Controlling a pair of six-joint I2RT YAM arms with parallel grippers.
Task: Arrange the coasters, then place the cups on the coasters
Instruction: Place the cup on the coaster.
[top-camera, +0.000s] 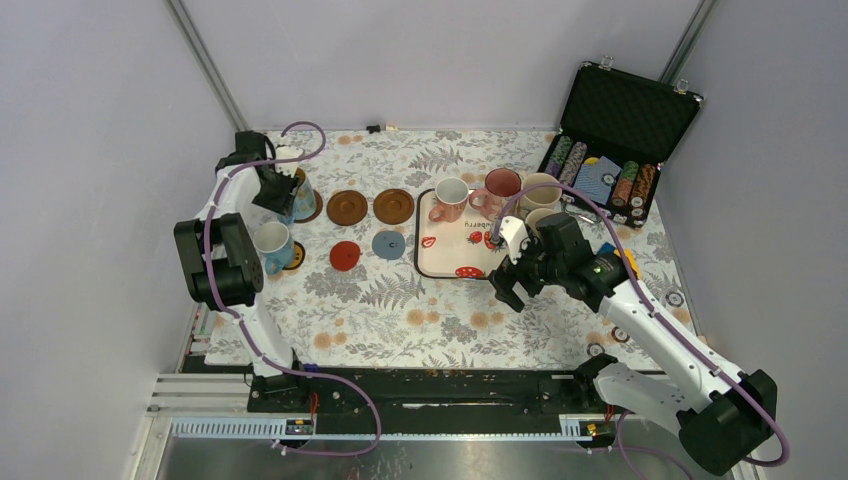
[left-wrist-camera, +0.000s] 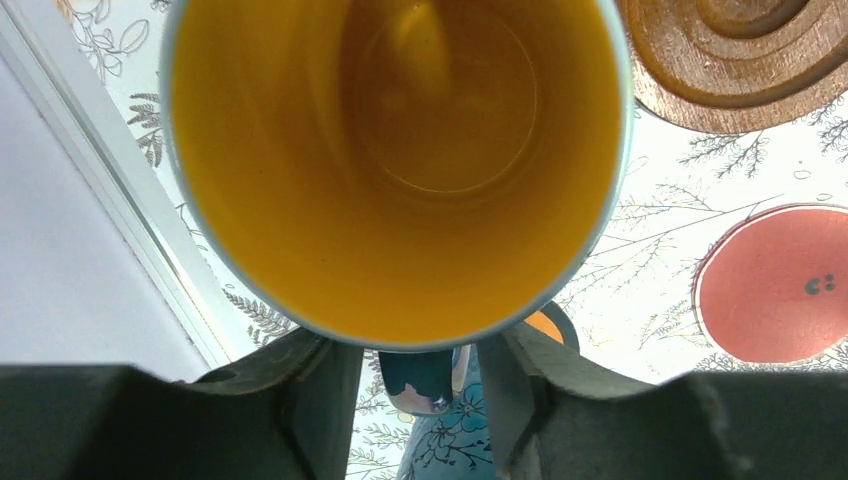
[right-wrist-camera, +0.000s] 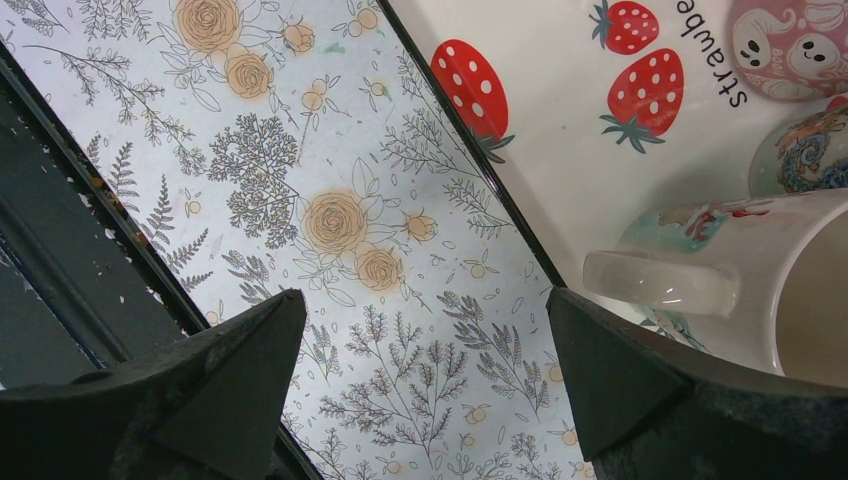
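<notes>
Two of six cups look done. The blue cup (top-camera: 299, 193) sits on the brown coaster (top-camera: 315, 209) farthest left of the tray (top-camera: 450, 250), and the white-and-blue cup (top-camera: 272, 243) on the black coaster (top-camera: 295, 259) just nearer. All coasters look laid in two rows left of the tray. Two brown coasters (top-camera: 346, 207), the red coaster (top-camera: 345, 254) and the grey-blue coaster (top-camera: 388, 244) are bare.

Four left on the tray: pink cup (top-camera: 500, 185), white cup (top-camera: 452, 193), two cream cups (top-camera: 541, 188).

Left claw (left-wrist-camera: 420, 370) straddles the blue cup's handle with a gap each side (apart, not gripping). Right claw (right-wrist-camera: 420, 300) is wide apart and empty, at the tray's near right corner.
</notes>
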